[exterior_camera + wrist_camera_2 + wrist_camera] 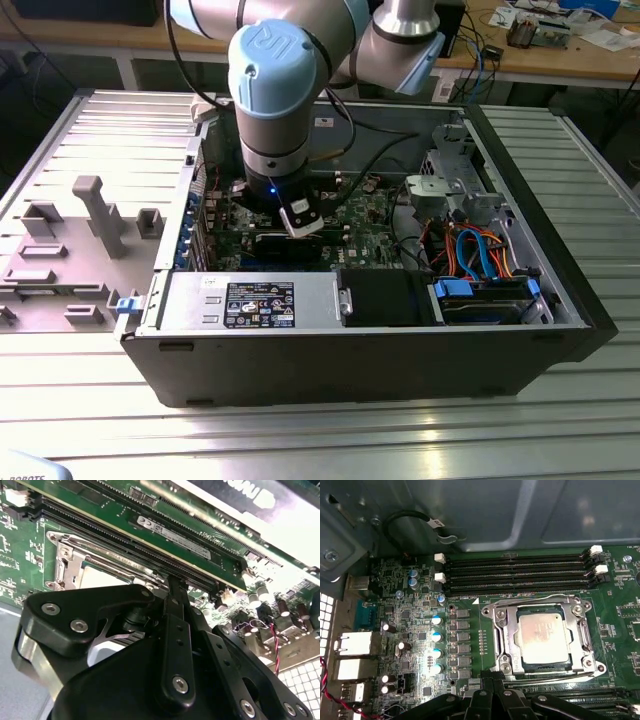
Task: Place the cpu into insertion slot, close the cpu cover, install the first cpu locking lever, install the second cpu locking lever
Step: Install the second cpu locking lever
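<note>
In the first wrist view the cpu (543, 639) lies flat in the insertion slot (495, 611) on the green board, its silver top facing up. The cpu cover (503, 630) is down around it as a silvery frame. Thin wire levers (535, 600) lie along two sides of the socket. My gripper (491, 676) is shut with nothing seen between the fingers, its tips just beside the socket's edge. The second wrist view has the gripper (173, 582) over the cover (75, 560) and the cpu (100, 577). In the exterior view the gripper (300, 222) reaches down into the open computer case (350, 350).
Long black memory slots (515, 572) run beside the socket, and a row of capacitors (436, 635) stands on its other side. A black graphics card (260, 500) is close by. The power supply (260, 300) and cabled drive cage (480, 250) crowd the case. A grey fixture (70, 250) lies at the exterior view's left.
</note>
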Available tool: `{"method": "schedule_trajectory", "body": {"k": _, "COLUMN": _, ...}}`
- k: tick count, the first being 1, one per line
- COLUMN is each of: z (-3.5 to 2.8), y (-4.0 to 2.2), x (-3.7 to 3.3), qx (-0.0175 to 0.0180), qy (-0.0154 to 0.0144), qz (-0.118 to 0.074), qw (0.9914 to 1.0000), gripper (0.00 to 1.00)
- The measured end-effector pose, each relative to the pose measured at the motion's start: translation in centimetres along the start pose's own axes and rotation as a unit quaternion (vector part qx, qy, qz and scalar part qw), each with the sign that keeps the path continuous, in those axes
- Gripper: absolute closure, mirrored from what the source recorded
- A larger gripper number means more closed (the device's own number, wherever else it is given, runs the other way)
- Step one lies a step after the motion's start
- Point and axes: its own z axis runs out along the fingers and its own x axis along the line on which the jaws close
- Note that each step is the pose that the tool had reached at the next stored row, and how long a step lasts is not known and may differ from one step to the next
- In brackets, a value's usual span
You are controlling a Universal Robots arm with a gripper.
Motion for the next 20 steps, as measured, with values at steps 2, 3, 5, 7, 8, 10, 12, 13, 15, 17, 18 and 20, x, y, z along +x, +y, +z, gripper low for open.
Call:
{"method": "schedule_trajectory", "body": {"k": 2, "z": 0.07, "y": 0.01, "x": 0.01, "qx": -0.0008, "qy": -0.0003, "qz": 0.001, "qw": 1.00000, "gripper": 0.89}}
{"method": "schedule_trajectory", "body": {"k": 3, "z": 0.13, "y": 0.02, "x": 0.02, "qx": -0.0017, "qy": -0.0004, "qz": 0.001, "qw": 1.00000, "gripper": 0.89}}
{"method": "schedule_trajectory", "body": {"k": 5, "z": 0.18, "y": 0.04, "x": 0.03, "qx": -0.0028, "qy": -0.0005, "qz": 0.002, "qw": 0.99999, "gripper": 0.89}}
{"method": "schedule_trajectory", "body": {"k": 7, "z": 0.20, "y": 0.05, "x": 0.05, "qx": -0.0034, "qy": -0.0005, "qz": 0.002, "qw": 0.99999, "gripper": 0.89}}
{"method": "schedule_trajectory", "body": {"k": 8, "z": 0.20, "y": 0.05, "x": 0.06, "qx": -0.0035, "qy": -0.0005, "qz": 0.002, "qw": 0.99999, "gripper": 0.89}}
{"method": "schedule_trajectory", "body": {"k": 10, "z": 0.20, "y": 0.05, "x": 0.11, "qx": -0.0037, "qy": -0.0005, "qz": 0.002, "qw": 0.99999, "gripper": 0.89}}
{"method": "schedule_trajectory", "body": {"k": 12, "z": 0.21, "y": 0.09, "x": 0.20, "qx": -0.0037, "qy": -0.0005, "qz": 0.002, "qw": 0.99999, "gripper": 0.89}}
{"method": "schedule_trajectory", "body": {"k": 13, "z": 0.22, "y": 0.12, "x": 0.22, "qx": -0.0036, "qy": -0.0005, "qz": 0.002, "qw": 0.99999, "gripper": 0.89}}
{"method": "schedule_trajectory", "body": {"k": 15, "z": 0.23, "y": 0.16, "x": 0.25, "qx": -0.0037, "qy": -0.0005, "qz": 0.002, "qw": 0.99999, "gripper": 0.89}}
{"method": "schedule_trajectory", "body": {"k": 17, "z": 0.24, "y": 0.17, "x": 0.30, "qx": -0.0037, "qy": -0.0005, "qz": 0.002, "qw": 0.99999, "gripper": 0.89}}
{"method": "schedule_trajectory", "body": {"k": 18, "z": 0.26, "y": 0.17, "x": 0.31, "qx": -0.0036, "qy": -0.0005, "qz": 0.002, "qw": 0.99999, "gripper": 0.89}}
{"method": "schedule_trajectory", "body": {"k": 20, "z": 0.39, "y": 0.14, "x": 0.36, "qx": -0.0036, "qy": -0.0004, "qz": 0.002, "qw": 0.99999, "gripper": 0.89}}
